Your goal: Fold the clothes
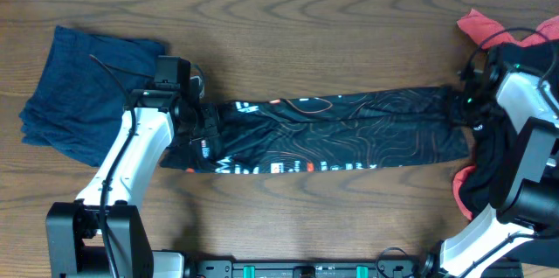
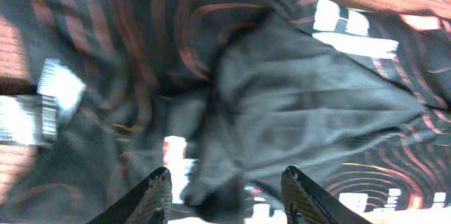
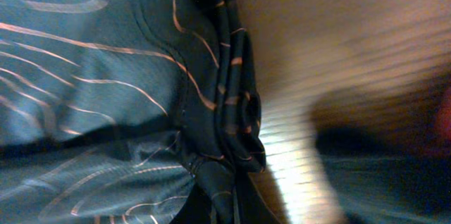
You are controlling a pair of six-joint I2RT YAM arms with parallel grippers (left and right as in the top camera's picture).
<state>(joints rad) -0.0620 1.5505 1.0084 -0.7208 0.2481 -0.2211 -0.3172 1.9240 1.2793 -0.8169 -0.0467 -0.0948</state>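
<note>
**Securing Both Strip Ends for the Crosswise Fold**

**Position.** The jersey [image 1: 332, 129] lies across the middle of the table [image 1: 288, 33] as a long, narrow strip, already doubled lengthwise. A navy garment [image 1: 83, 90] lies beyond its left end and a black and red garment [image 1: 485, 26] beyond its right.

**Right gripper** [image 1: 466, 100]. It sits at the strip's right end with its jaws pressed together. The wrist view shows the hem gathered into a tight bunch where the fingers meet. The fingertips are lost in shadow, so a pinch on the jersey is likely but not confirmed.

**Left gripper** [image 2: 225, 190]. It stands over the left end with its jaws half spread. A ridge of cloth rises between the fingers [image 2: 151, 197] but is not clamped.

**Procedure.**
1. Lower the left gripper until the ridge sits deep between the fingers, then close on every layer, not the top one alone.
2. Raise both ends level and keep the strip lightly taut.
3. Carry one end over the other and match the edges before letting go.

**Caution.** The thin, smooth layers will probably slide. A shallow pinch risks dropping the under layer and opening the lengthwise fold.
</note>
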